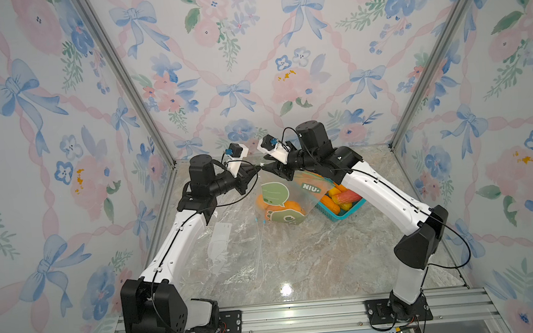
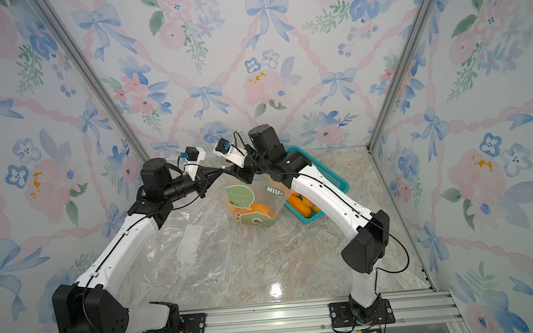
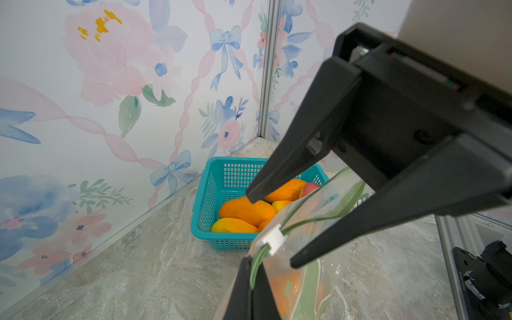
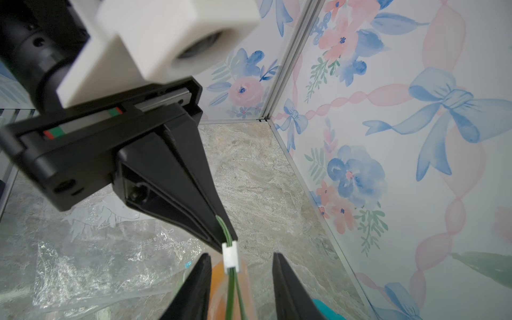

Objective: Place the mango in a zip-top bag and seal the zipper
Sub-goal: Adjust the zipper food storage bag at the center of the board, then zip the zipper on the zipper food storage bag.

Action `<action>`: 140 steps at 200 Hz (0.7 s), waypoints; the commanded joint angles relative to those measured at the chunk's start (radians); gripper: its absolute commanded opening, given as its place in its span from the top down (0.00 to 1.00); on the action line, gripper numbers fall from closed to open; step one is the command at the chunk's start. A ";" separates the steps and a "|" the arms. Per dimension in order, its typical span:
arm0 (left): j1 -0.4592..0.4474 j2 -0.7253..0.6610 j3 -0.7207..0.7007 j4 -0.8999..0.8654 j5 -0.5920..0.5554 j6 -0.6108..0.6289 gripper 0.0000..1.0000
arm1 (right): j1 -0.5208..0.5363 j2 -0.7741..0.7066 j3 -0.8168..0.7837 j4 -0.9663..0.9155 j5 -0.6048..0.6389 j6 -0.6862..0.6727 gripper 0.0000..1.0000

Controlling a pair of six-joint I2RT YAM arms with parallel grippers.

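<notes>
Mango [image 1: 289,206] location: inside the zip-top bag [image 1: 306,195], where I see it as an orange mass behind the green print, at the far centre of the table [image 1: 315,261]. I read the left gripper [image 4: 229,237] as fully closed, its tips pinching the end of the green zipper track [image 3: 256,264] so that the bag hangs below the grip. The white slider [image 4: 230,256] sits on the track just beside the left gripper's tips. In the right wrist view, the track behind the slider runs as two separate green lines. I read the right gripper [image 4: 241,255] as partly open and holding nothing. Its fingers [image 3: 332,238] stand one on each side of the slider, with a clear gap on both sides. In both top views the two grippers meet tip to tip above the bag, the left arm reaching in from the near left and the right arm from the near right. A teal basket [image 3: 199,194] stands just right of the bag, against the far wall, and holds several more mangoes [image 3: 246,210]. A second, empty clear bag [image 1: 229,251] lies flat on the table, to the near left of the held bag. I cannot tell whether the held bag's lower edge touches the table.
</notes>
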 commanded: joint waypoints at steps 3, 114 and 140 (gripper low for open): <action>-0.005 -0.025 0.002 0.002 0.020 0.022 1.00 | 0.009 0.014 0.050 -0.009 -0.029 0.011 0.63; -0.005 -0.012 0.006 0.002 0.011 0.015 1.00 | 0.012 0.066 0.112 -0.108 -0.070 0.000 0.76; -0.005 -0.011 0.006 0.001 0.011 0.015 1.00 | 0.012 0.074 0.122 -0.126 -0.068 -0.002 0.78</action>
